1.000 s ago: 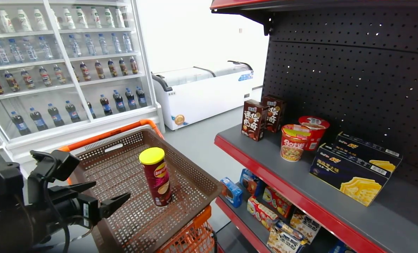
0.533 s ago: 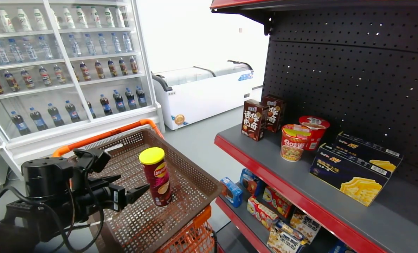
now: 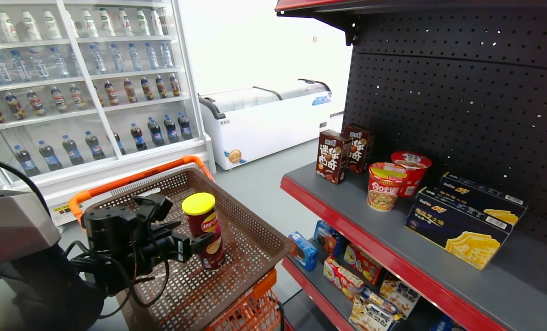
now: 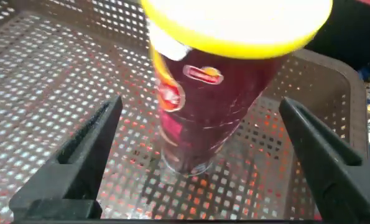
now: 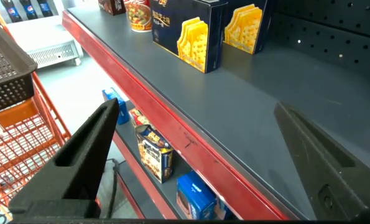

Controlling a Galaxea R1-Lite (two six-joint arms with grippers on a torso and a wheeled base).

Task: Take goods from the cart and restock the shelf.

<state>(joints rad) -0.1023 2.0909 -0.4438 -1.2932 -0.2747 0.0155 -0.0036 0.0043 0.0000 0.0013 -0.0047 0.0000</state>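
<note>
The left gripper point(image 3: 191, 235) is spread wide, pinching nothing. The chip can point(image 3: 204, 232) stands upright at its fingertips, centred on the gap, in the cart's brown basket point(image 3: 255, 227). I judge that a finger clipping this tall tube before closing could topple it. One can here. Farther off, on the shelf point(image 3: 337, 198) — two chocolate boxes point(image 3: 333, 157), two noodle cups point(image 3: 383, 187), two cracker boxes point(image 3: 457, 230).

Glass-door drinks cooler point(image 3: 84, 87) stocked with bottles point(image 3: 137, 137), far left; white chest freezer point(image 3: 264, 119) beside it; grey floor point(image 3: 259, 188).

Black left hand point(image 3: 197, 230), wedge fingers point(image 4: 85, 155), looped cables point(image 3: 134, 257)
</note>
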